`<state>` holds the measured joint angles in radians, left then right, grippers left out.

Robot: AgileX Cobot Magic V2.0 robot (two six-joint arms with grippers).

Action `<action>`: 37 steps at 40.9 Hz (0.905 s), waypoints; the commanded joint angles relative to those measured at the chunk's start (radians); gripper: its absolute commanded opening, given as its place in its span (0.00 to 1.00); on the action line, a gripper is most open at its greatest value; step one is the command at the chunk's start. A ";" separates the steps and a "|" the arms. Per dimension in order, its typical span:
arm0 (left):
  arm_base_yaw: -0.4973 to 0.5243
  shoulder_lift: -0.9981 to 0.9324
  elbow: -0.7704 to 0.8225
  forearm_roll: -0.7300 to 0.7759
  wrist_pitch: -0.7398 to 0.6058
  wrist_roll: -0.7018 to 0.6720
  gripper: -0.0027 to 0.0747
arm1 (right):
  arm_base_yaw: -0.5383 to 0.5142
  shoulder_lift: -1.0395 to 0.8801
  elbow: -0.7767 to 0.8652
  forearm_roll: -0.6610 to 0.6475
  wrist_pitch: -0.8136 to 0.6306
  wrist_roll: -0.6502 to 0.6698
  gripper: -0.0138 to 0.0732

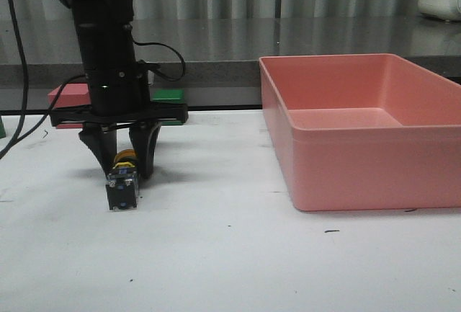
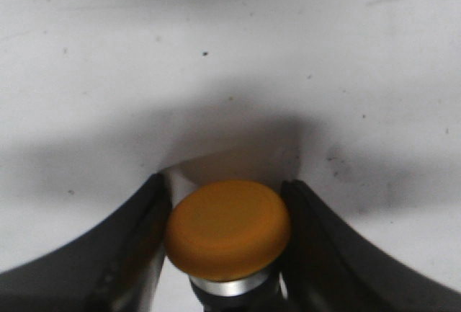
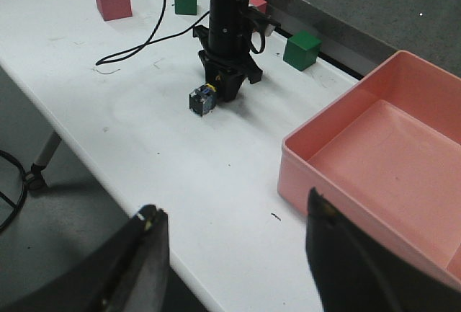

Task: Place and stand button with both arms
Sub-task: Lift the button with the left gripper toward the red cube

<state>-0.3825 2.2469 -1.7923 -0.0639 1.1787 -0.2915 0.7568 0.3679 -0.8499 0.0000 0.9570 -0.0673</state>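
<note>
The left gripper (image 1: pixel 121 162) is down at the table (image 1: pixel 230 254) with its fingers (image 2: pixel 130 254) nearly closed around the button (image 1: pixel 122 181), which lies on its side, base toward the camera, well left of the pink bin (image 1: pixel 360 128). The right gripper (image 3: pixel 234 254) hangs partly open, holding nothing, far off. This looks like the grasping step; lifting the button likely calls for only the left arm. Its cap (image 2: pixel 228 229) is orange-yellow, smooth and domed over a silver collar.
</note>
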 commanded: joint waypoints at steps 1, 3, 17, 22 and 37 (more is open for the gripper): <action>0.003 -0.102 -0.027 0.051 0.012 -0.008 0.30 | -0.005 0.009 -0.020 0.000 -0.080 -0.010 0.67; 0.003 -0.125 -0.027 0.091 0.018 -0.008 0.30 | -0.005 0.009 -0.020 0.000 -0.080 -0.010 0.67; 0.003 -0.367 0.054 0.259 -0.108 -0.008 0.30 | -0.005 0.009 -0.020 0.000 -0.080 -0.010 0.67; 0.003 -0.473 0.173 0.303 -0.236 0.015 0.30 | -0.005 0.009 -0.020 0.000 -0.080 -0.010 0.67; 0.114 -0.721 0.532 0.337 -0.527 0.101 0.30 | -0.005 0.009 -0.020 0.000 -0.080 -0.010 0.67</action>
<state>-0.3090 1.6187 -1.3025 0.2557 0.7561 -0.2022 0.7568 0.3679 -0.8499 0.0000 0.9570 -0.0673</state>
